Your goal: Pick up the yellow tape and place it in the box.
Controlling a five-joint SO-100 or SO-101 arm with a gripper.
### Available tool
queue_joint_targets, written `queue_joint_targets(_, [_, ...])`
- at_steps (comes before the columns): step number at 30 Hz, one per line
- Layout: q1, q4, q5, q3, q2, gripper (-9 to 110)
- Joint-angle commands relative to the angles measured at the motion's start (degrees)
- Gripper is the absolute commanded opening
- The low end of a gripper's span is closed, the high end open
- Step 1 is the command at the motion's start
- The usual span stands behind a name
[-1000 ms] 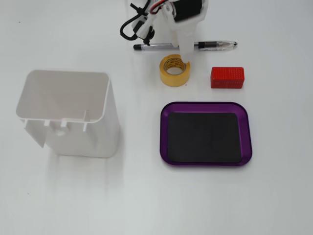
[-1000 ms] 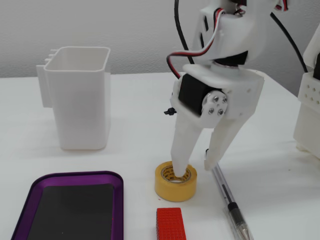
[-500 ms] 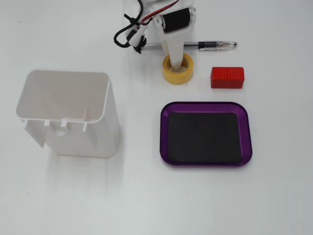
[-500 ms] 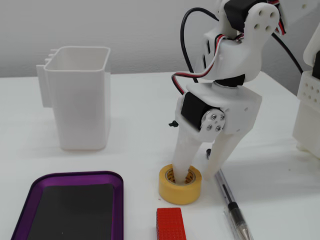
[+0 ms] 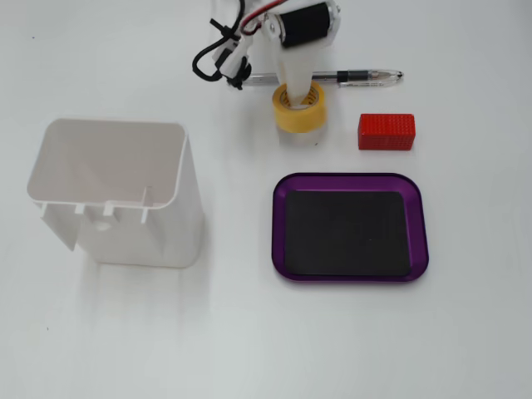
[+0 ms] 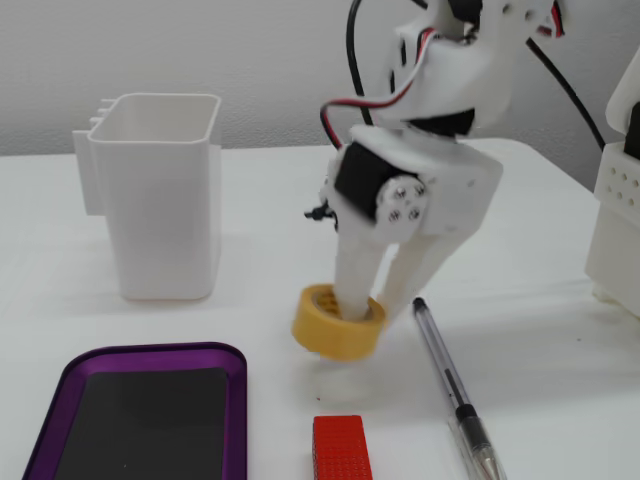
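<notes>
The yellow tape is a small roll with a printed core. My gripper is shut on its wall, with one finger inside the core and the other outside. The roll is tilted and seems just off the table, with a faint shadow under it. The box is a shallow purple tray with a black bottom. It lies empty, nearer the camera than the tape in a fixed view, and to the left front in the other.
A red block lies beside the tape. A pen lies behind the gripper. A tall white container stands left of the tray. A white object stands at the right edge.
</notes>
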Motion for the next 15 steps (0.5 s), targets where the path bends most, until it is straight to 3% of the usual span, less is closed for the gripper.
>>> queue_joint_targets(1, [-1.58,0.44,2.37,-10.11,3.96,-1])
queue_joint_targets(8, [-8.35,-5.36,2.37,-19.86,0.09,-1])
queue_joint_targets(15, [-8.00,-12.22,2.90,-22.06,-13.36,-1])
